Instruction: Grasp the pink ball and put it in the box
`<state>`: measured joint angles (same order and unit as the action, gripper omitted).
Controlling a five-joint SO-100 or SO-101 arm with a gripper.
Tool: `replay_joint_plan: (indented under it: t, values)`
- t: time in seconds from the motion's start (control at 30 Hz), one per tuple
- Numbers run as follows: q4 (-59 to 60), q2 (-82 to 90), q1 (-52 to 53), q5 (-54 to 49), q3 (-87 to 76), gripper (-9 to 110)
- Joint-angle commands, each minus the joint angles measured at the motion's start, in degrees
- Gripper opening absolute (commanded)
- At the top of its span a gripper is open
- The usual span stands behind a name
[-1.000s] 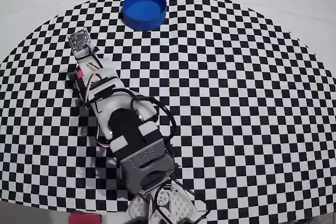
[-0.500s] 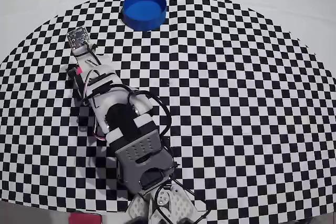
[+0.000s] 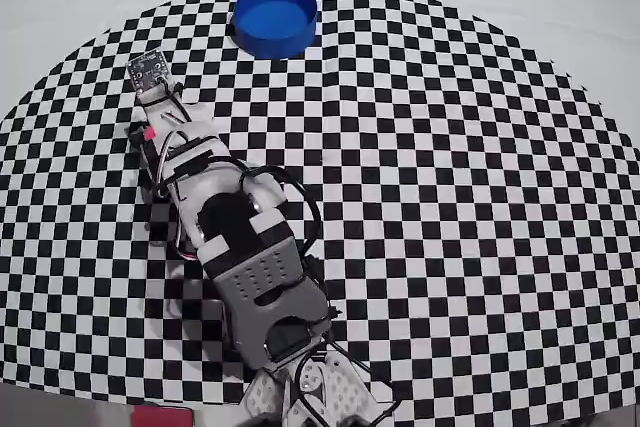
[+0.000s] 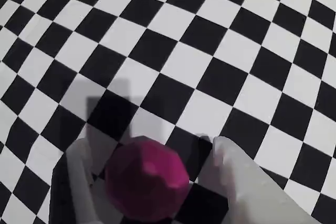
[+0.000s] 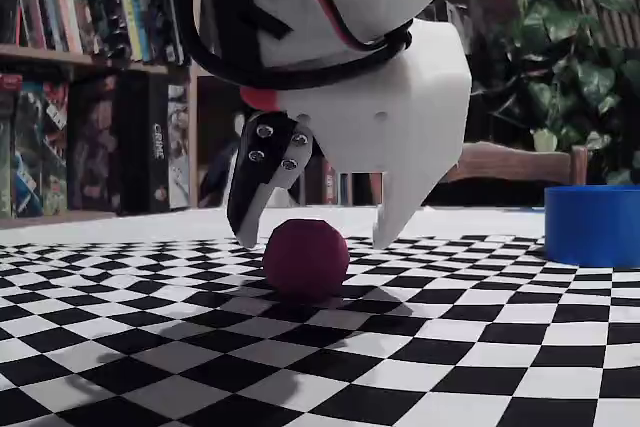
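The pink ball [image 5: 305, 255] rests on the checkered cloth, a small magenta sphere. My gripper [image 5: 315, 237] hangs open over it, one dark-tipped finger [image 5: 245, 227] just to its left and one white finger [image 5: 388, 229] to its right, neither visibly touching. The wrist view shows the ball [image 4: 147, 178] low in the frame between the two fingers, gripper [image 4: 148, 141] astride it. From overhead the arm [image 3: 230, 227] covers the ball. The box [image 3: 275, 17], a round blue container, stands at the far edge of the cloth, well away from the gripper; it also shows at the right [image 5: 595, 225].
The checkered cloth [image 3: 450, 197] spreads across the table, with plain white surface beyond its curved edge. The arm's base [image 3: 310, 387] sits at the near edge. A bookshelf [image 5: 90, 77] and a plant [image 5: 560, 37] stand behind the table.
The arm has stretched a little farther toward the upper left of the overhead view, and its wrist end has shifted slightly that way.
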<state>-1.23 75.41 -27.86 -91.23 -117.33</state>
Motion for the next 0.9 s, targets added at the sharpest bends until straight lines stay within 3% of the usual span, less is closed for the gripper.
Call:
replay_joint_plan:
  t: [0.0,0.87]
  values:
    - [-0.70,0.18,-0.26,0.26,2.29,27]
    - [-0.70,-2.37,-0.26,0.26,4.39,27]
